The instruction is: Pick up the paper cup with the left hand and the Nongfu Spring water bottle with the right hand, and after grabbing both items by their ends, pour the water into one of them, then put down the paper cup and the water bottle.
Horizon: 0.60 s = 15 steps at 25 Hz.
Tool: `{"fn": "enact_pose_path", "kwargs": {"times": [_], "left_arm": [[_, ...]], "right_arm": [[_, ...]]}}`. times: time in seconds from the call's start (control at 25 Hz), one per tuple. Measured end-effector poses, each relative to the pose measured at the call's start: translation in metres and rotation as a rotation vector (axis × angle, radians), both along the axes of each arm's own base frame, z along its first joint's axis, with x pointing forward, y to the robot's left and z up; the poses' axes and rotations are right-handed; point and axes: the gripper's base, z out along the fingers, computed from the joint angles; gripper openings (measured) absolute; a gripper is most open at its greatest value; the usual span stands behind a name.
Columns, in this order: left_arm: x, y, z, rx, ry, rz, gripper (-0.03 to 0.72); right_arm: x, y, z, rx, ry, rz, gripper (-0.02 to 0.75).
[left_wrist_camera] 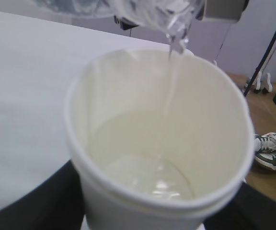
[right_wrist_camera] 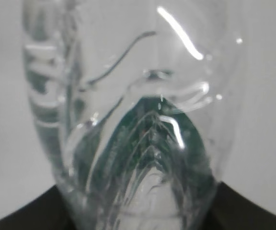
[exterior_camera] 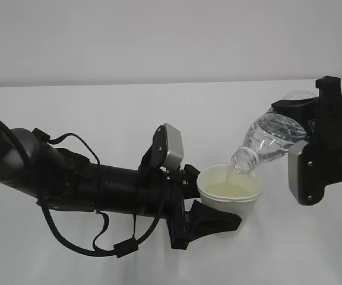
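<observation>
Pouring bottle clamped in right hand, left hand clamping cup below

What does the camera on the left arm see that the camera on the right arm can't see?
Only the left wrist view shows the paper cup from above, with water pooled at its bottom and a thin stream falling in; a shoe lies on the floor behind. Only the right wrist view shows the bottle's ribbed body up close, with dark green showing through it. Both views share the water bottle, and the pale table.
</observation>
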Motion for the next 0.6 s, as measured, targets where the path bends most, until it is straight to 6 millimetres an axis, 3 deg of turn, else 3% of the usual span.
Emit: {"fn": "enact_pose_path", "kwargs": {"times": [0.6], "left_arm": [[0.0000,0.0000,0.0000,0.000,0.000,0.000,0.477]], "right_arm": [[0.0001,0.0003,0.0007,-0.004,-0.011,0.004,0.356]]}}
